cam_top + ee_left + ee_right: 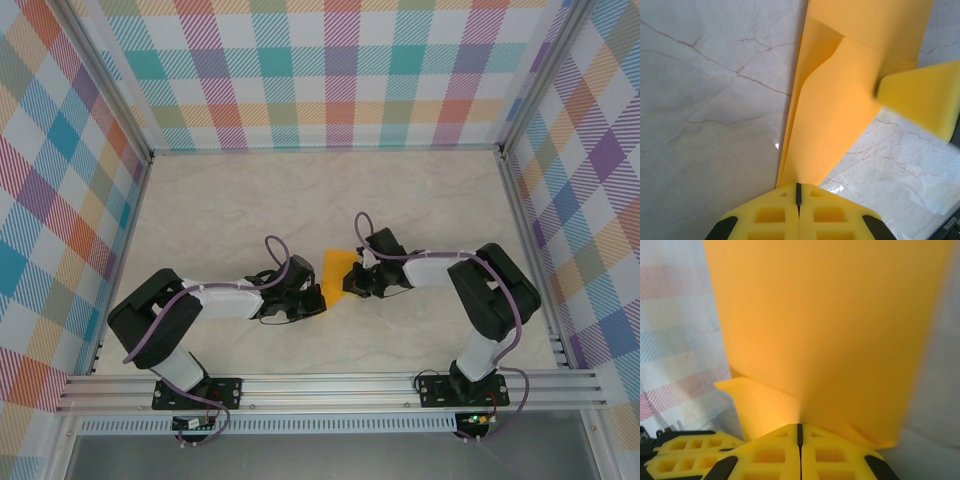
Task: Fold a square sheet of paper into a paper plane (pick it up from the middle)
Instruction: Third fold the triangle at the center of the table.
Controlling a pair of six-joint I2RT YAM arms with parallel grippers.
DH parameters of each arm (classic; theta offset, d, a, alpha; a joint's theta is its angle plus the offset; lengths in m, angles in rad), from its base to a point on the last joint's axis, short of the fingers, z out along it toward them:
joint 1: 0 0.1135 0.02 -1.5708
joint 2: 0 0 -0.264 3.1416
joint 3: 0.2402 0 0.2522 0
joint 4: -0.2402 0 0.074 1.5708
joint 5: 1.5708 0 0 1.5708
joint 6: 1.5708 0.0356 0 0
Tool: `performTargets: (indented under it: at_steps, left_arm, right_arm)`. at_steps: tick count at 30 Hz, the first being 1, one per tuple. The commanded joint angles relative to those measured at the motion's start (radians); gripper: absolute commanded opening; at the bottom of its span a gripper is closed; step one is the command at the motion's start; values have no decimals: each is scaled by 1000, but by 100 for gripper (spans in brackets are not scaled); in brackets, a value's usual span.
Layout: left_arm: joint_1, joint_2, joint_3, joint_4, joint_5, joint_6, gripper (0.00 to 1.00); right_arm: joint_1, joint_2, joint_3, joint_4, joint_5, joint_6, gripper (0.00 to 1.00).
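Pinches the folded paper (840,125) with left gripper (798,192) and right gripper (800,432). Holds it between both, likely to press the fold.

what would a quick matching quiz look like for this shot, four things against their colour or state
Things:
1 paper
2 table
3 back wall
4 left gripper

Colour or state:
a shut on the paper
b plaid, many colours
c orange-yellow, partly folded
d pale marble pattern

Pairs: 1-c; 2-d; 3-b; 4-a
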Motion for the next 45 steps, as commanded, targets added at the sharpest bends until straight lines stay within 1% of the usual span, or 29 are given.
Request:
performTargets:
  at_steps: [1, 4, 7, 9, 12, 15, 18, 23, 27, 33, 45]
  left_arm:
    - [-12, 46, -31, -198, -50, 3, 5]
    - [-12, 47, -29, -194, -44, 5, 5]
    - [-13, 40, -26, -191, -43, 11, 5]
    - [-12, 37, -25, -185, -38, 13, 5]
    - [-12, 42, -17, -186, -36, 16, 4]
    - [-13, 49, -12, -181, -32, 18, 4]
    - [-13, 48, -9, -181, -32, 17, 4]
    - [-12, 45, -9, -186, -38, 17, 4]
    - [-12, 40, -9, -187, -41, 15, 2]
    - [-13, 34, -10, -186, -40, 15, 1]
    - [-13, 34, -6, -182, -38, 14, 0]
  right_arm:
    - [-64, -18, -28, -43, 179, -89, 6]
    - [-96, -26, -19, -67, 207, -121, 6]
    - [-113, -70, -20, -63, 187, -132, 6]
    - [-113, -125, -28, -49, 147, -126, 6]
    - [-105, -218, -51, -24, 87, -91, 7]
    - [-60, -257, -58, -35, 68, -57, 6]
    - [11, -231, -49, -47, 61, -14, 5]
    - [114, -131, -25, 1, 35, 45, 4]
    - [158, -62, -7, 45, 22, 73, 4]
    - [187, -8, 13, 68, 8, 91, 3]
    - [187, 32, 8, 79, -11, 111, 3]
